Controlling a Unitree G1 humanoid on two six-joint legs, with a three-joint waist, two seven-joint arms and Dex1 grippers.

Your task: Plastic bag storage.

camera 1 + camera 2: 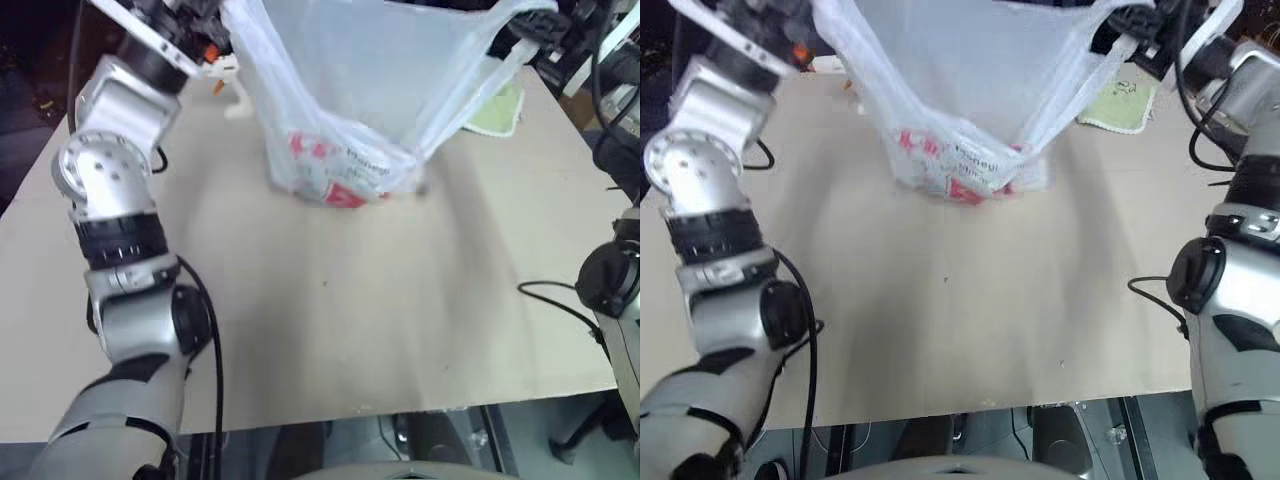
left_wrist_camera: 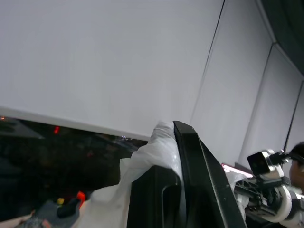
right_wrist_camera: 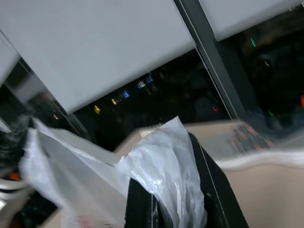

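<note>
Pale wood-coloured table (image 1: 330, 320) spreads under both arms, with a small yellow-green cloth (image 1: 1120, 105) lying at its far right edge. As for progress, I'd judge the job barely begun: the plastic bag (image 1: 360, 90) is picked up and spread open, but it isn't folded, bundled or put away anywhere, and I can't see any place meant to receive it.

On the left, the left gripper (image 2: 178, 156) has its jaws clamped tight on a bunch of the bag's upper edge, the film squeezed between them. The bag hangs below and between the two sets of jaws, its red-printed bottom touching or just above the table. On the right, the right gripper (image 3: 166, 190) has its jaws closed on the opposite handle, white plastic spilling up between them.
</note>
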